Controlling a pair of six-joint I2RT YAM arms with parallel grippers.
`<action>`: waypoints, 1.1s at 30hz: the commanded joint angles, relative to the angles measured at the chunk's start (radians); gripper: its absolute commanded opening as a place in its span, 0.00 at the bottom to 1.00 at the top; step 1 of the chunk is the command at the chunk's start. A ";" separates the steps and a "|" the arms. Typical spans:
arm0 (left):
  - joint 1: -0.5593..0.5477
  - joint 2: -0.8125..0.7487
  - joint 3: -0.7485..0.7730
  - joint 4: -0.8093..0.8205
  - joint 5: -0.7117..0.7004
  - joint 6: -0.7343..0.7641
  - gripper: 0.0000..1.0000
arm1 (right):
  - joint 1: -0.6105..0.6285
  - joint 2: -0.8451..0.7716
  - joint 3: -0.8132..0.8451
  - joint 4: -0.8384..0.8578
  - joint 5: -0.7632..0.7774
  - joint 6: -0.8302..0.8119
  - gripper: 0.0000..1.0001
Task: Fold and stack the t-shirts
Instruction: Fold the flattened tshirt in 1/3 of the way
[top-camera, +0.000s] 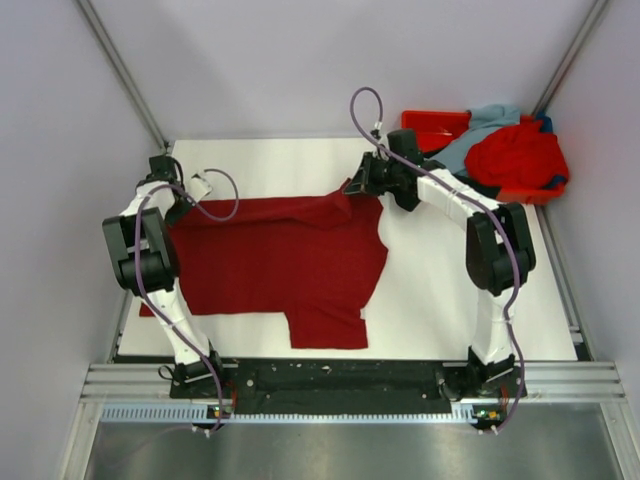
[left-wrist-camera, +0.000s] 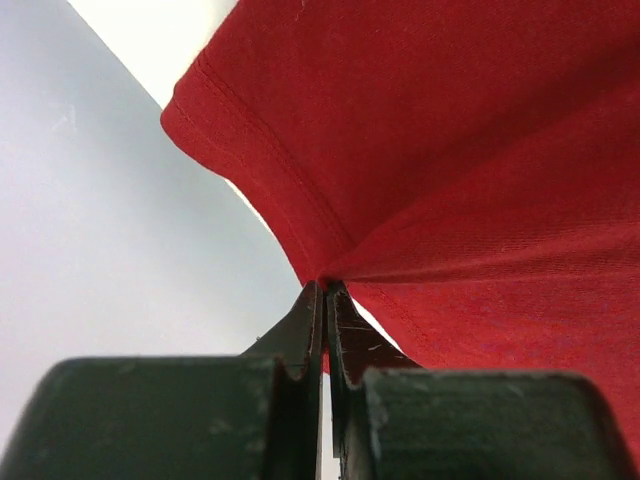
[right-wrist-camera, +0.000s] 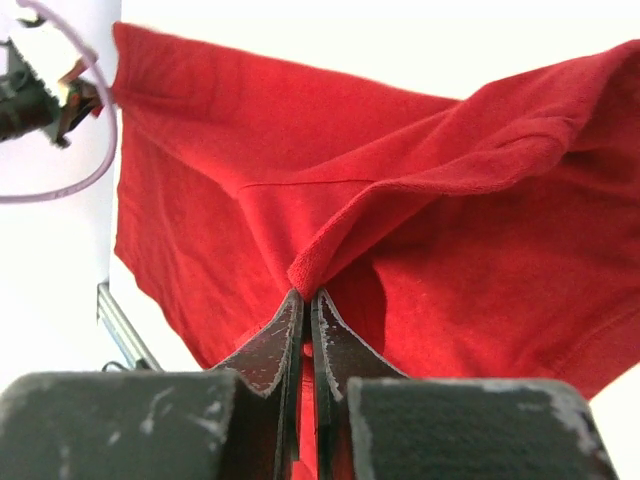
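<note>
Black left fingers clamped on far-left hem of dark crimson cloth t-shirt; right fingers pinch its far-right edge; shirt spread on white bench.

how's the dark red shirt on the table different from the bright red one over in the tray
The dark crimson shirt lies spread out on the table; the bright red shirt is bunched in a heap at the tray. The dark crimson shirt is pinched along its far edge by the left gripper and the right gripper; neither touches the bright red shirt. The dark crimson shirt is also the deeper shade. Both are soft red cloth.
</note>
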 joint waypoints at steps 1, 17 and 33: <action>0.002 -0.019 -0.006 0.010 0.016 -0.001 0.00 | -0.037 0.063 0.048 0.021 0.122 -0.009 0.00; -0.030 -0.047 -0.038 0.015 0.058 -0.032 0.00 | 0.003 0.054 0.067 -0.080 0.468 -0.330 0.53; -0.031 -0.053 -0.025 0.018 0.049 -0.035 0.00 | 0.015 0.247 0.251 -0.178 0.428 -0.480 0.42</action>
